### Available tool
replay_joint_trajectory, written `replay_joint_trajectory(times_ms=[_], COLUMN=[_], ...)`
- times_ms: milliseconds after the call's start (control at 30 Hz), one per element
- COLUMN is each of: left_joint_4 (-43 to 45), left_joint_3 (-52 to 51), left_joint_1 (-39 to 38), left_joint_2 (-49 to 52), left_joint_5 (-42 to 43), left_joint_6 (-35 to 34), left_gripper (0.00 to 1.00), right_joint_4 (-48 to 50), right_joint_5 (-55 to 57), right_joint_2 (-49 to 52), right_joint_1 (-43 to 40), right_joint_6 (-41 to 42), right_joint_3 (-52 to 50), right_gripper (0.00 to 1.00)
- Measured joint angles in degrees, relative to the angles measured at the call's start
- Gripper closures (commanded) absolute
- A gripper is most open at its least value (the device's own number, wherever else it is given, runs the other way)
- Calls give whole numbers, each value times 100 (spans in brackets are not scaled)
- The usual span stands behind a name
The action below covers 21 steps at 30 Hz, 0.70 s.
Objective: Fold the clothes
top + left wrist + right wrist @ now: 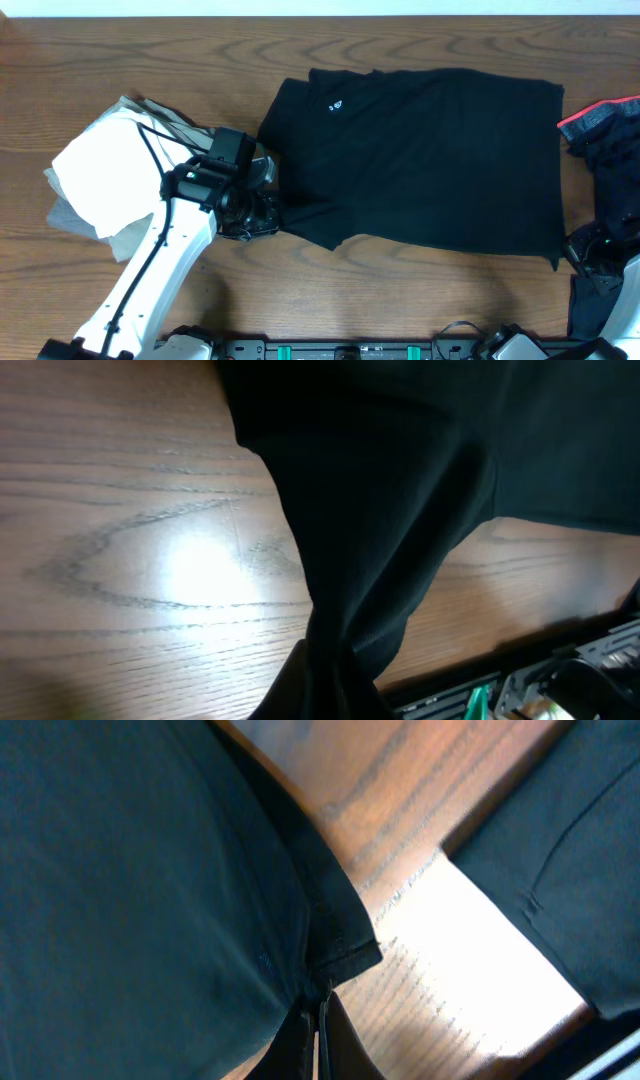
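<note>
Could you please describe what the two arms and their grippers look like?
The left arm is a white link with a black cable along it; its left gripper is black and boxy. The right arm, mostly cropped, is white with a black right gripper.

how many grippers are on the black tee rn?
2. The left gripper is shut on the black tee at its near-left edge; the right gripper is shut on its near-right hem corner. Neither is hidden.
</note>
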Motion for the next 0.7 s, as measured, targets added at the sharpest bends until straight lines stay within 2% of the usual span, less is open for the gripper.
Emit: replay_joint_trajectory(times_ms=[67, 200, 467, 600, 700], left_joint_4=[0, 2, 9, 11, 11], left_joint_3=[0, 0, 0, 0, 0], left_joint_1=[0, 0, 0, 0, 0], left_joint_2=[-31, -31, -31, -31, -31], left_joint_5=[-33, -103, -142, -153, -153], left_joint_6=[2, 0, 0, 0, -4], left_gripper=[94, 94, 94, 94, 94], right_joint_4=[-26, 24, 907, 1635, 1941], right_joint_5=[26, 90, 48, 28, 20], right_joint_2=[0, 0, 2, 7, -46], right_joint_1=[0, 0, 0, 0, 0], right_joint_6=[0, -28, -26, 81, 223], right_joint_3=[0, -98, -1384, -2031, -2194], right_gripper=[75, 56, 50, 56, 57])
